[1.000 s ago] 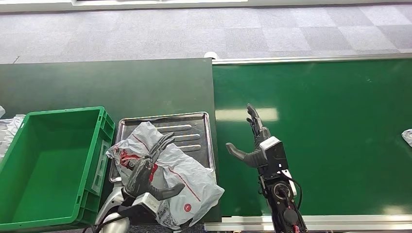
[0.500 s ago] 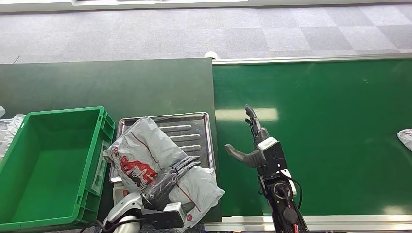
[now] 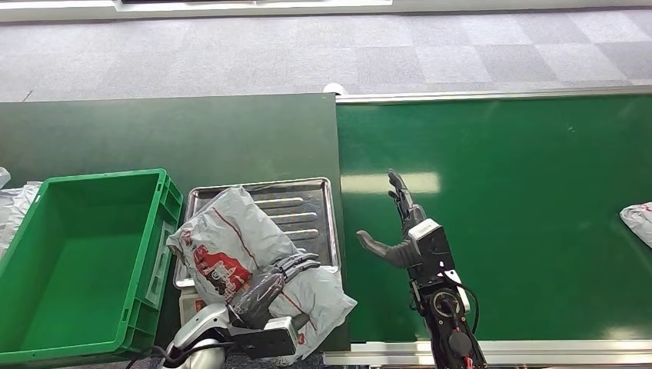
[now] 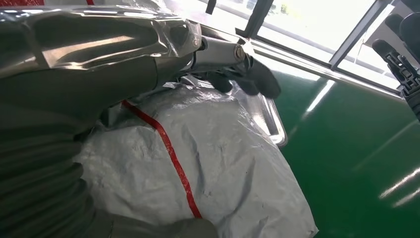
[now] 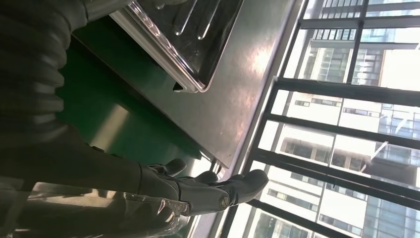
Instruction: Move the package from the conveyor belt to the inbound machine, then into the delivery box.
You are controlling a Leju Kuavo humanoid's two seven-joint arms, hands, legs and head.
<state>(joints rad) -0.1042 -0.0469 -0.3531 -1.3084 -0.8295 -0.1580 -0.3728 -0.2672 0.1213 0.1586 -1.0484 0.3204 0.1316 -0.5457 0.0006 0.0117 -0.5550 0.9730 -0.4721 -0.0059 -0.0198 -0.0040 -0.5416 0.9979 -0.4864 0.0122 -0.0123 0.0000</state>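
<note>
**Package on the tray, under the left hand**

A grey package (image 3: 254,261) with red markings is seen lying across the near part of the metal tray (image 3: 307,207), its near end spilling past the tray's front edge. The tray is taken as the landmark: it sits on the dark table (image 3: 169,134), between the green bin (image 3: 77,254) on one side and the green belt (image 3: 500,192) on the other.

The left hand (image 3: 269,286) is laid on top of the package at the tray's near edge, with its dark fingers (image 3: 296,265) stretched over the bag toward the belt side. In the left wrist view the package (image 4: 208,173) is pressed close beneath the hand (image 4: 124,49), and the fingers (image 4: 247,74) are bent over the bag's far side beside the tray rim (image 4: 275,124). Whether the bag is actually gripped or merely rested upon cannot be told.

The right hand (image 3: 404,227) is held above the belt, just beyond the tray's belt-side edge and apart from the package. Its fingers are spread and nothing is held in it; the thumb (image 3: 373,244) is pointed toward the tray. In the right wrist view the hand (image 5: 198,191) is shown outstretched, with the tray's corner (image 5: 188,49) nearby.

A second bag (image 3: 638,221) is seen at the belt's far end, well apart from the tray.
</note>
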